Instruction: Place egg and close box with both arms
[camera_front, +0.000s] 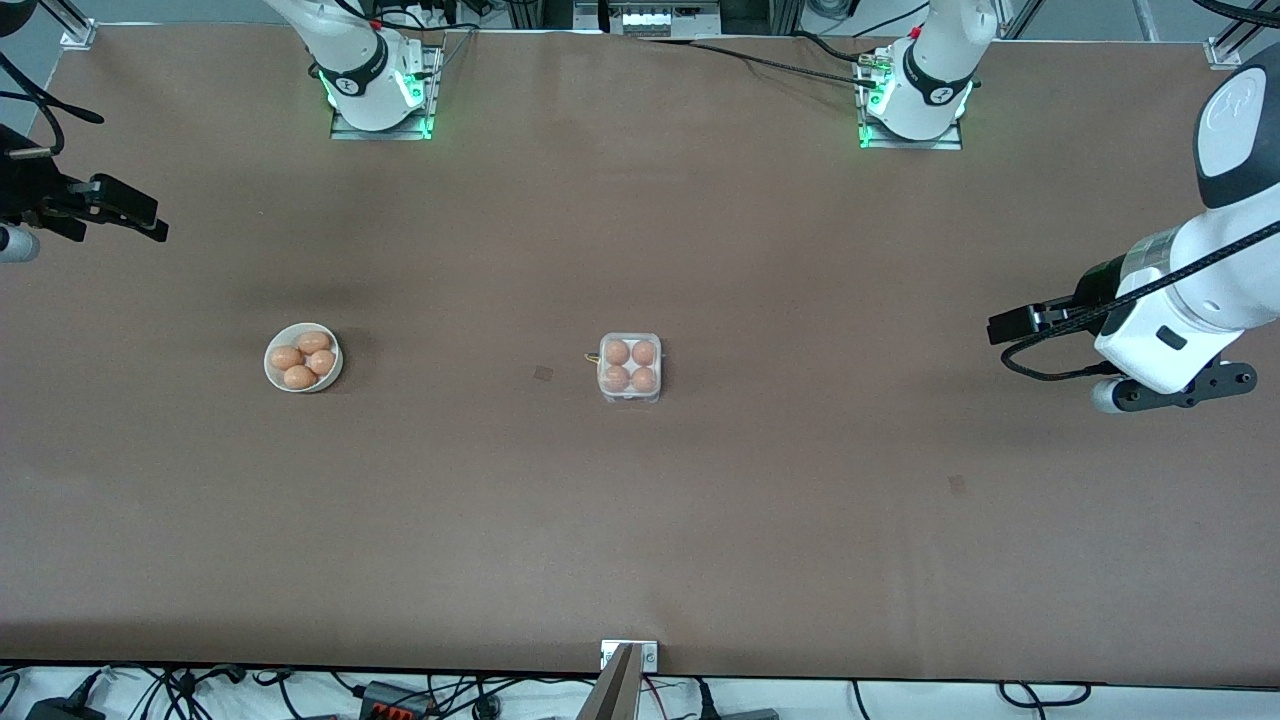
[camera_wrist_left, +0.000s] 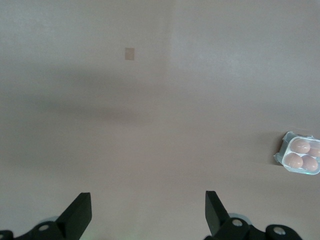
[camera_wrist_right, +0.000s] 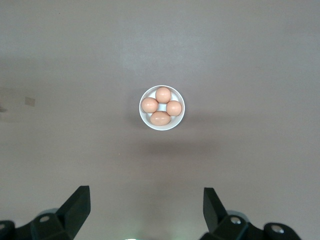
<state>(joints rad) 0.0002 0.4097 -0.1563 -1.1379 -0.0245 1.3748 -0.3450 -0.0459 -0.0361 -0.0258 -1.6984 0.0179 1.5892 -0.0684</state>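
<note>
The clear plastic box sits at mid-table with an orange-brown egg in each cell. Its lid looks to lie down over them. It also shows in the left wrist view. My left gripper hangs high over the left arm's end of the table, well away from the box; its fingers are wide open and empty. My right gripper hangs high over the right arm's end; its fingers are wide open and empty. No egg is held.
A round white bowl with several more eggs stands toward the right arm's end, and shows in the right wrist view. A small pale patch marks the brown tabletop beside the box.
</note>
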